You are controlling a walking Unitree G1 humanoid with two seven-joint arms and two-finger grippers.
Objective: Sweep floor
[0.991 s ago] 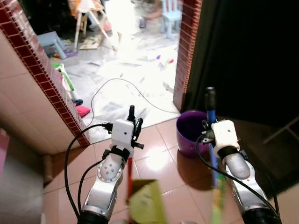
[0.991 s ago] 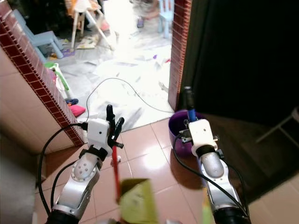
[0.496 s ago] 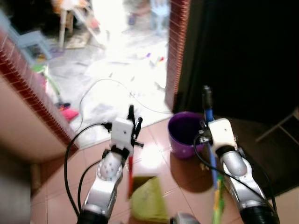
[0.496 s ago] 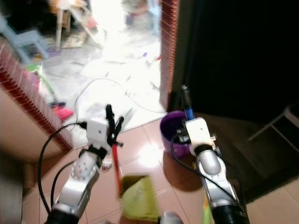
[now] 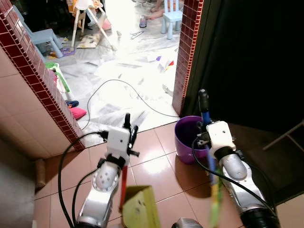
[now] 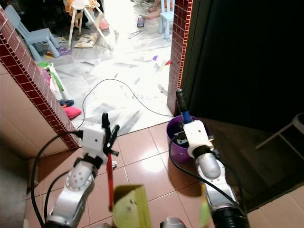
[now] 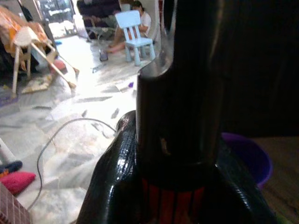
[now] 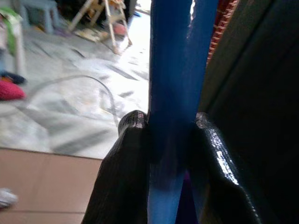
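The broom (image 5: 205,124) has a blue stick w/ a black top end. It stands nearly straight up, just in front of the purple bucket (image 5: 186,137), w/ its bristle end low & blurry near the robot. The right claw (image 8: 164,154) is closed tight on the blue stick, one black finger (image 8: 124,168) pressed on each side. In the left eye view the right claw (image 5: 205,124) sits right over the near rim of the bucket.

The dustpan (image 5: 137,209) is yellow-green w/ a red stick (image 5: 124,183) that has a black top. It is to the robot's left of the bucket, low down over the brown tile floor (image 5: 156,166). The left claw (image 5: 128,128) is closed around the top of that stick; in the left wrist view the black fingers (image 7: 117,177) hug the black & red stick.

The bucket stands on the brown tiles, at the foot of a red brick post (image 5: 187,52). Past the bucket, on the far side of the post, is a bright white marble floor (image 5: 128,76) w/ bits of paper on it & a thin black cord (image 5: 118,85) looping across. Farther off from the bucket are small blue chairs (image 5: 172,14) and a white wooden stand (image 5: 88,14). A red brick wall edge (image 5: 42,80) runs on the robot's left side of the bucket, w/ a pink thing (image 5: 78,113) at its base. To the robot's right of the bucket it is very dark.
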